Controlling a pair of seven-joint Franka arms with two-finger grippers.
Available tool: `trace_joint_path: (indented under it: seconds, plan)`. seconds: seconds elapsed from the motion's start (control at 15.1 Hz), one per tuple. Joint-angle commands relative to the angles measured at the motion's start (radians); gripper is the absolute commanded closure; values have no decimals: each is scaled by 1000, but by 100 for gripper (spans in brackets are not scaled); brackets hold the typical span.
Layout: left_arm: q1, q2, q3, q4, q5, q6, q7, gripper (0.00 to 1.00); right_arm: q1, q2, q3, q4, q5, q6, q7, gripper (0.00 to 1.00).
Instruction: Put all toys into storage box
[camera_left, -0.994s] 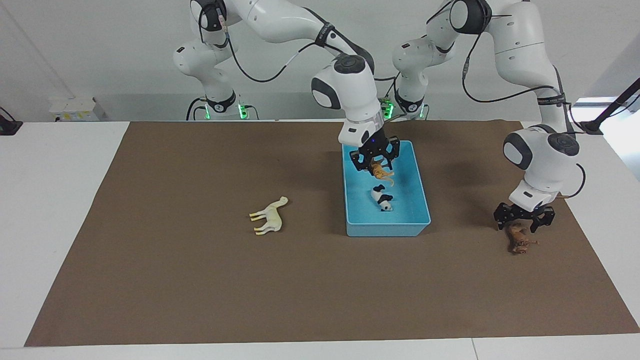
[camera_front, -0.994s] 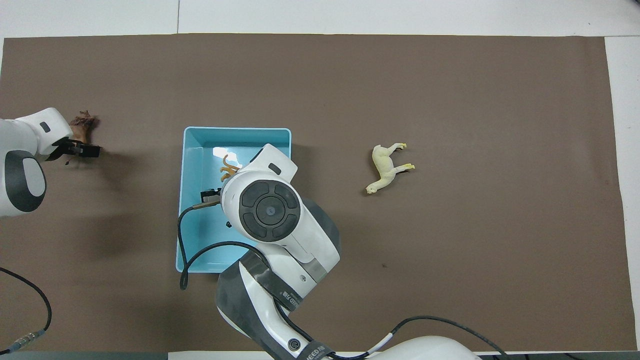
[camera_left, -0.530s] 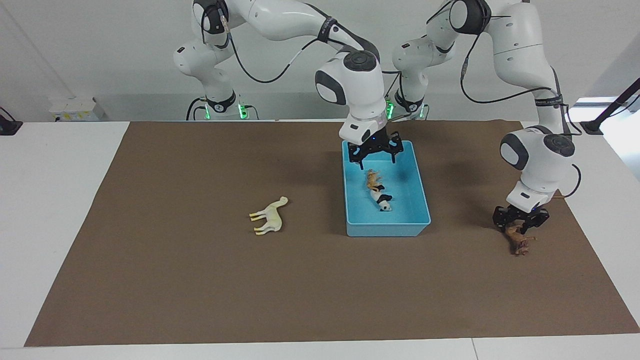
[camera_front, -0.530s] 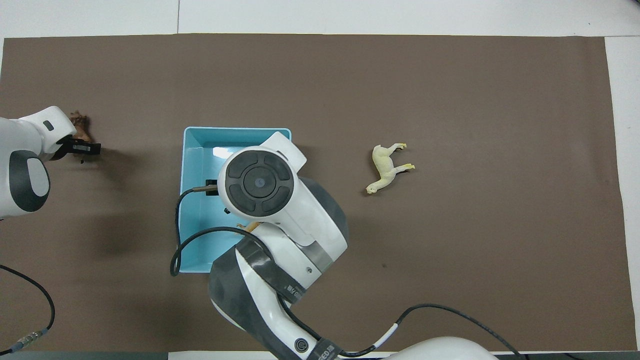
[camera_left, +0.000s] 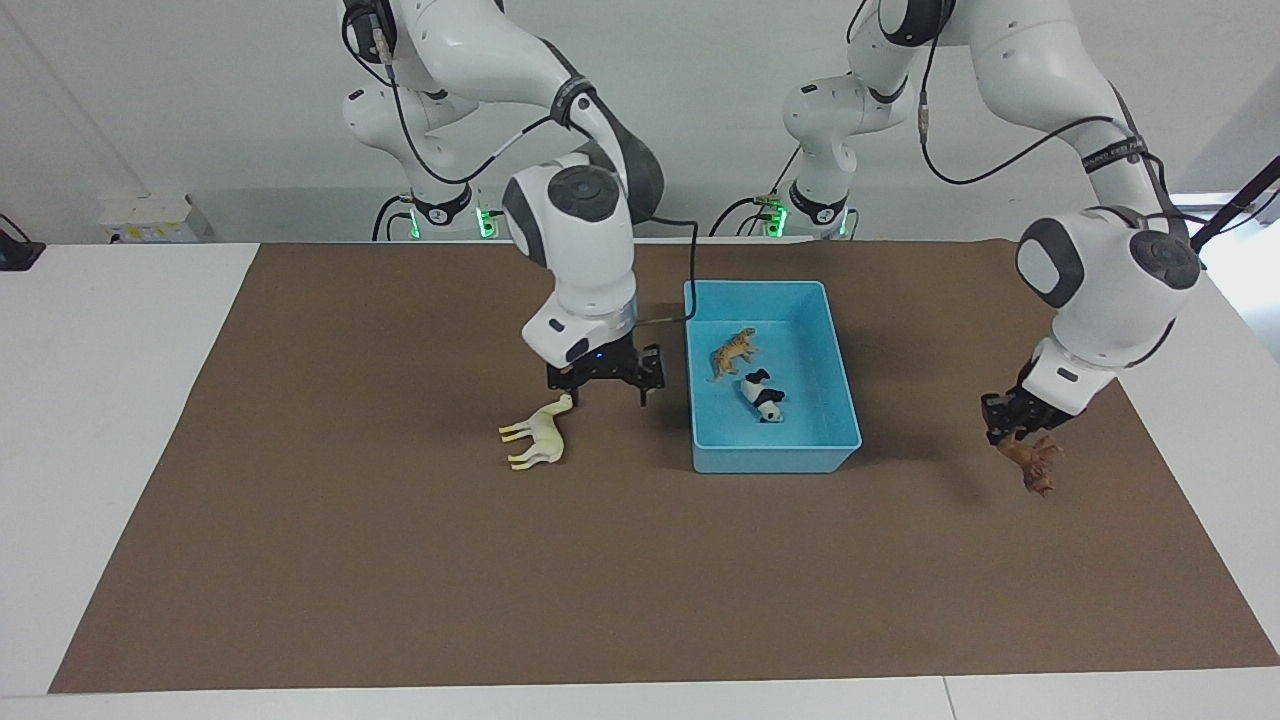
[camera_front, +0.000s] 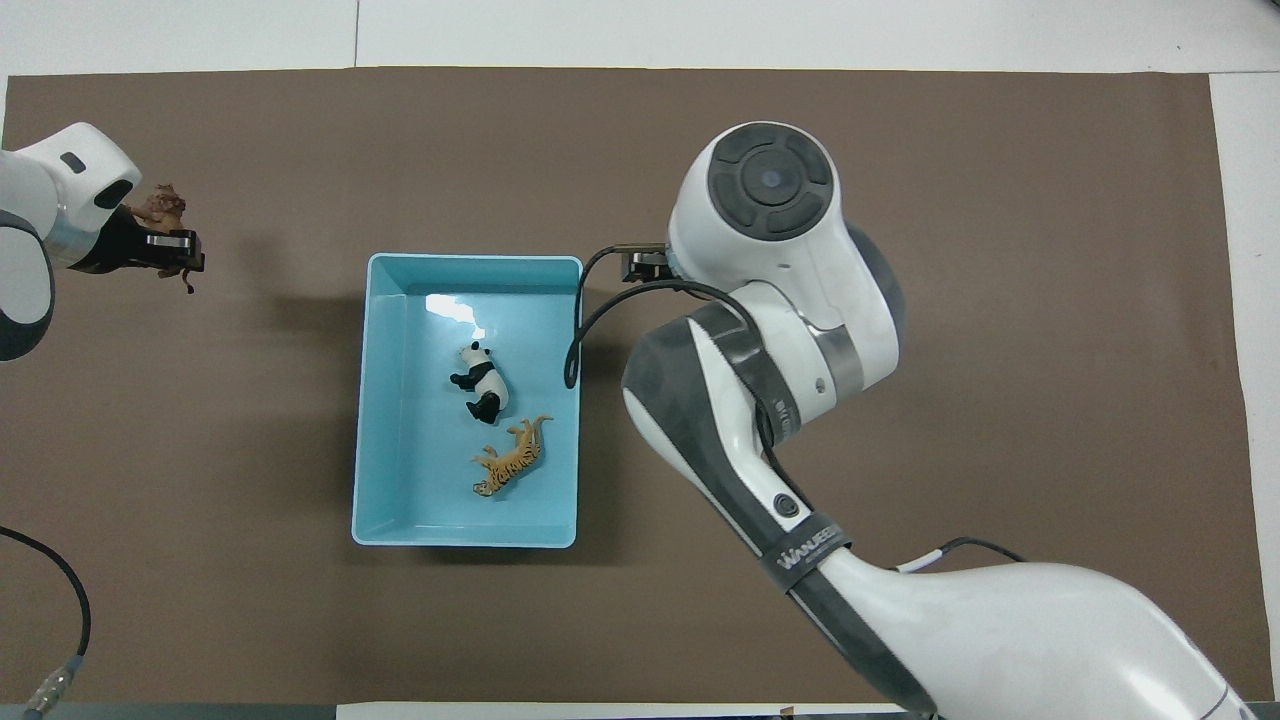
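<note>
Brown matting covers the white table (camera_left: 120, 420). At its middle, the light blue storage box (camera_left: 845, 395) holds the tiger (camera_left: 732, 350) and panda (camera_left: 765, 396). Just short of the cream horse (camera_left: 538, 434), which lies beside the box, the right gripper (camera_left: 605, 382) hovers with jaws apart. Raised above the mat at the left arm's end, the left gripper (camera_left: 1012, 422) is clamped on the brown lion (camera_left: 1035, 462). These figurines look light, rigid and smooth; the horse's torso seems the best hold.
</note>
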Motion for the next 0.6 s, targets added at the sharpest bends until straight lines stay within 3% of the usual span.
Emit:
trace_joint_path:
  seconds: [0.0, 0.2, 0.33, 0.4, 0.46, 0.53]
  plan:
    - [-179, -150, 17, -49, -21, -171, -237, 100, -51, -109, 13, -262, -12, 175, -87, 0]
    - [-379, -212, 17, -147, -23, -167, -518, 100, -83, -119, 13, -375, -13, 274, -157, 0]
    - [-414, -230, 15, -210, -38, -98, -568, 100, -88, -106, 13, -425, -13, 355, -175, 0]
    - [-430, -252, 15, -242, -38, -90, -567, 92, -97, -100, 13, -456, -13, 410, -204, 0]
    - [-443, -270, 14, -293, -38, -72, -570, 91, -108, -93, 13, -471, -13, 449, -223, 0]
    - [-462, -291, 15, -340, -38, -25, -570, 74, -108, -89, 13, -476, -13, 455, -226, 0]
